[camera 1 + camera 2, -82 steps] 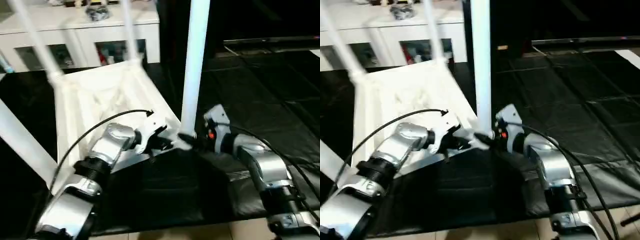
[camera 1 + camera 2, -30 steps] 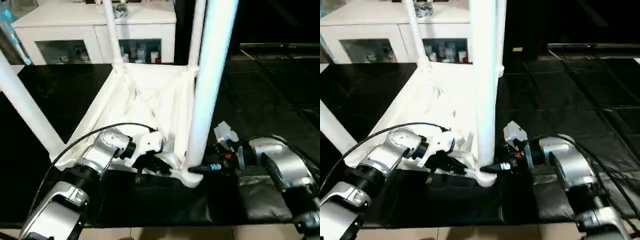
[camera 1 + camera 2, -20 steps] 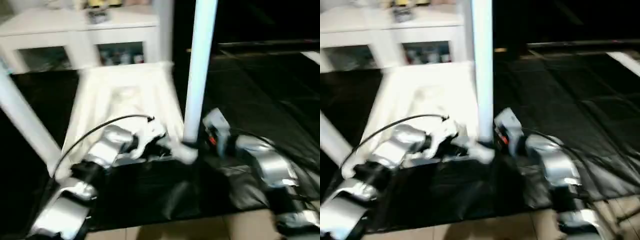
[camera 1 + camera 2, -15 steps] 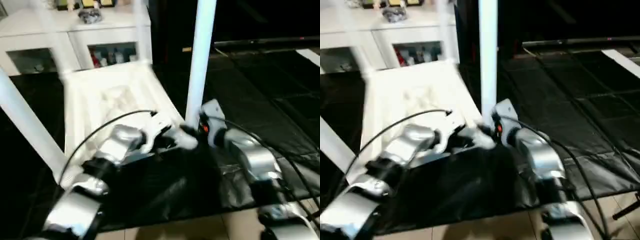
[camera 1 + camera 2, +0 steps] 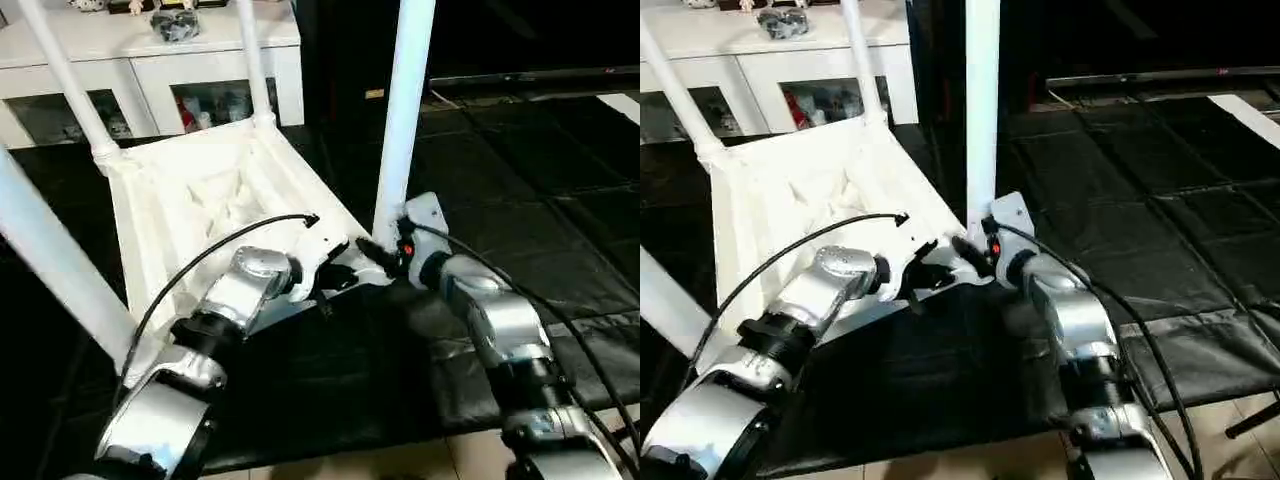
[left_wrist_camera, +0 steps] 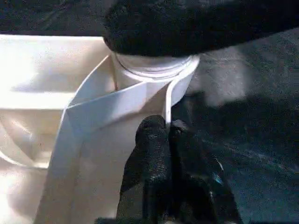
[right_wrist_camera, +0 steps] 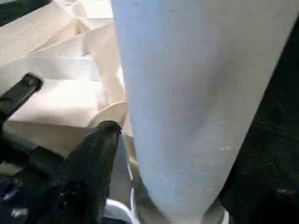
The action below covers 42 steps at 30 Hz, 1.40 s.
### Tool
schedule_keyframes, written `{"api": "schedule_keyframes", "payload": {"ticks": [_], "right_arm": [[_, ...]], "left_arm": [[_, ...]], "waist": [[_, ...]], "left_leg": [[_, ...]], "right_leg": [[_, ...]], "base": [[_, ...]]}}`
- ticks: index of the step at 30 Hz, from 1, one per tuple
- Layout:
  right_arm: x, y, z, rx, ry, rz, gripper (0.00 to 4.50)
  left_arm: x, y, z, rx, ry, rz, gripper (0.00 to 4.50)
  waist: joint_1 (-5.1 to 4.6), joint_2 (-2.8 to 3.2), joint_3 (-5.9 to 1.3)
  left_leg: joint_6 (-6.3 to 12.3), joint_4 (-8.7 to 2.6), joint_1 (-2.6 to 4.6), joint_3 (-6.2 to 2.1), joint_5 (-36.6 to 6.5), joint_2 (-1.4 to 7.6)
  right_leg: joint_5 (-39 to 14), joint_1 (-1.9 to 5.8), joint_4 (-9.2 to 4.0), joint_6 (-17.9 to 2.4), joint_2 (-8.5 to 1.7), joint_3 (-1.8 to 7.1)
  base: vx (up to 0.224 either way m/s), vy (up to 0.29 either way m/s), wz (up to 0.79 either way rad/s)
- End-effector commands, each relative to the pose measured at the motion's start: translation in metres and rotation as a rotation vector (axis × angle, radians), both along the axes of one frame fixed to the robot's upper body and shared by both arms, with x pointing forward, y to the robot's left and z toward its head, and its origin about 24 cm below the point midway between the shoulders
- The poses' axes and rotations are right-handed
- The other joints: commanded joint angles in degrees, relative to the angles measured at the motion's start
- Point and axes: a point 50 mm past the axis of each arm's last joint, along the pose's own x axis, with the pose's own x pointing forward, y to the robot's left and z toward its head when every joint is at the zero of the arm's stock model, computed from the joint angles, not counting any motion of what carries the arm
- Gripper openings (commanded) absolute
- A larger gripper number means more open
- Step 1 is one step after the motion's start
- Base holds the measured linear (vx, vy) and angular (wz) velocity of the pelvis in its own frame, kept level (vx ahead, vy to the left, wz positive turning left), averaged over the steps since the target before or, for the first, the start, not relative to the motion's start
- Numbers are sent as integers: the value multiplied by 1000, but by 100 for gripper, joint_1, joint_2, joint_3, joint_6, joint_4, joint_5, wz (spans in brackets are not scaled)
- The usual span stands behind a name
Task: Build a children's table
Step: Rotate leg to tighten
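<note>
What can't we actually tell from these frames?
- Near leg: its top is cut off by the upper edge of both eye views.
- Right claw: in its wrist view the leg hides one finger, so whether it grips the leg is unclear.
- Corner socket: how deep the leg sits is hidden by a dark, blurred shape across the left wrist view.
- Cabinet: items on it are too small to identify.

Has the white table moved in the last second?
Yes. A second ago the table's far edge ran parallel to the cabinet front; now it slants, its far end swung left.
</note>
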Motion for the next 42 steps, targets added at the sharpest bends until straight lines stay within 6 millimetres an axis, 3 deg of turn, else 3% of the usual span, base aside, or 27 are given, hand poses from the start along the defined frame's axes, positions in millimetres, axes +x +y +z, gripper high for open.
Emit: {"api": "schedule_keyframes", "payload": {"ticks": [1, 3, 8, 11, 18, 25, 27, 41, 42], "right_arm": [[-11, 19, -8, 28, 41, 155, 346], [-15, 0, -5, 5, 17, 251, 367], [-20, -17, -2, -15, 14, 369, 407], [-24, -28, -1, -27, 25, 442, 440], [-32, -44, 7, -59, 32, 663, 440], [-37, -44, 10, -12, 59, 774, 440], [-37, -43, 9, 6, 67, 794, 405], [-42, -40, 7, 67, 142, 883, 305], [-42, -40, 7, 70, 147, 886, 281]], "left_arm": [[-1, -12, 17, -64, -73, -98, 0], [-5, -1, 16, -59, -74, -172, 0], [-12, 6, 15, -47, -66, -292, 0], [-18, 12, 13, -36, -50, -370, 0], [-28, 27, 7, 18, -13, -522, 0], [-38, 32, 6, 42, 9, -616, 0], [-40, 32, 6, 44, 11, -640, 0], [-48, 30, 4, 63, 21, -709, 0], [-48, 29, 4, 64, 21, -710, 0]], "waist": [[52, -35, -391], [100, -11, -393], [185, -26, -388], [278, -6, -385], [427, -13, -398], [437, -31, -395], [445, -34, -391], [484, -39, -401], [483, -47, -404]], "left_leg": [[530, -346, -52, 7, -743, 47], [543, -344, -44, 9, -787, 55], [541, -350, -30, 19, -880, 80], [542, -344, -20, 34, -846, 101], [559, -335, -19, 31, -824, 106], [548, -342, -20, 30, -796, 121], [536, -344, -20, 30, -797, 119], [504, -343, -17, 28, -745, 127], [513, -337, -18, 33, -713, 123]], "right_leg": [[-928, 419, -381, -1393, -253, 236], [-897, 424, -374, -1423, -264, 239], [-1031, 409, -374, -1430, -275, 246], [-959, 385, -352, -1468, -272, 253], [-886, 390, -316, -1487, -275, 249], [-1052, 374, -324, -1450, -278, 251], [-1120, 371, -331, -1427, -279, 249], [-1137, 367, -323, -1397, -279, 254], [-1091, 366, -319, -1407, -276, 256]], "base": [[0, 0, 0], [0, 0, 0], [0, 0, 0], [0, 0, 0], [0, 0, 0], [0, 0, 0], [0, 0, 0], [0, 0, 0], [0, 0, 0]]}}
